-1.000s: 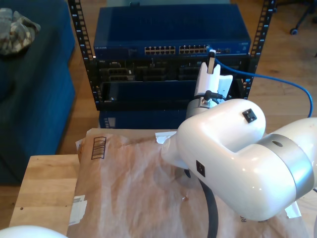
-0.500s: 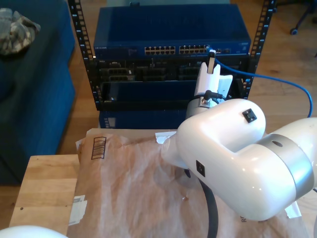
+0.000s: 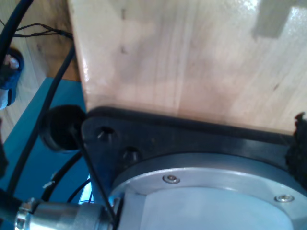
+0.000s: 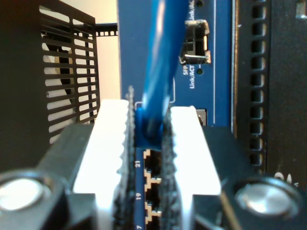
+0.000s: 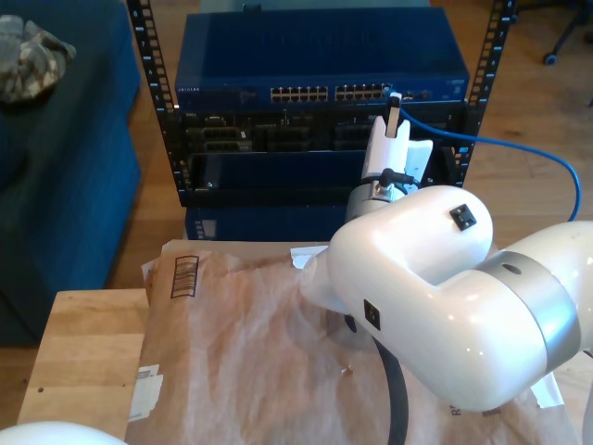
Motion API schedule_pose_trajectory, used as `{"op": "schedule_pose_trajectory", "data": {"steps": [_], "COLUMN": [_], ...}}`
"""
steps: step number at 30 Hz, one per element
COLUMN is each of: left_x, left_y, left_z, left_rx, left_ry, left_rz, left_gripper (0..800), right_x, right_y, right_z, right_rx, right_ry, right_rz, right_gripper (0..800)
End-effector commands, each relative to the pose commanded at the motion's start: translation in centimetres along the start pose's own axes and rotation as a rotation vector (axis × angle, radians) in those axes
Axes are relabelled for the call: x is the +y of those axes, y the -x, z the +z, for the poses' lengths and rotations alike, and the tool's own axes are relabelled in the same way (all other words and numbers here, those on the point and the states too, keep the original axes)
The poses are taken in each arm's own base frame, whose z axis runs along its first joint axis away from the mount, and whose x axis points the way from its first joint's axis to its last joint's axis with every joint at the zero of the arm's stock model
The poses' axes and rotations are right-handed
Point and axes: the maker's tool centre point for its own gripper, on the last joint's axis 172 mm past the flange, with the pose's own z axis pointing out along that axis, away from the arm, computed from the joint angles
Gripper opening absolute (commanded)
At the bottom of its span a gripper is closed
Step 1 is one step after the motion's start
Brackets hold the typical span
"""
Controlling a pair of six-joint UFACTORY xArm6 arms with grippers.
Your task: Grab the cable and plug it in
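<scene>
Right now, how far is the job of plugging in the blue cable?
Grabbing looks done: my second gripper has its jaws shut on the cable near its plug end. In hand is the plugging: the plug sits right at the port row of the blue switch, by the row's end towards the exterior view's right. Whether it is fully seated, I cannot tell. Left: confirm seating, then release and back away.

My second gripper [image 5: 394, 104] stands hard against the front of the blue switch [image 5: 320, 51], its pads closed on the cable [image 4: 156, 81] right at the ports, with no room ahead. The rack posts [image 5: 153, 74] hem the switch on both sides. The cable loops through open air toward the exterior view's right. The brown paper [image 5: 241, 352] lies flat and passable.
</scene>
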Motion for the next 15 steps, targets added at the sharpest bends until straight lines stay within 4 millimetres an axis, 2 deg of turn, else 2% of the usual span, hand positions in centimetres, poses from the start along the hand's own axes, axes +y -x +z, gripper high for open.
{"op": "schedule_pose_trajectory", "data": {"steps": [15], "left_x": [0.0], "left_y": [0.02], "left_z": [0.03], "left_rx": [-0.002], "left_ry": [0.0], "left_rz": [0.0], "left_gripper": [800], "right_x": [-0.44], "right_y": [0.03], "right_z": [0.21], "right_rx": [0.003], "right_ry": [-0.011], "right_rz": [0.009], "right_gripper": [0]}}
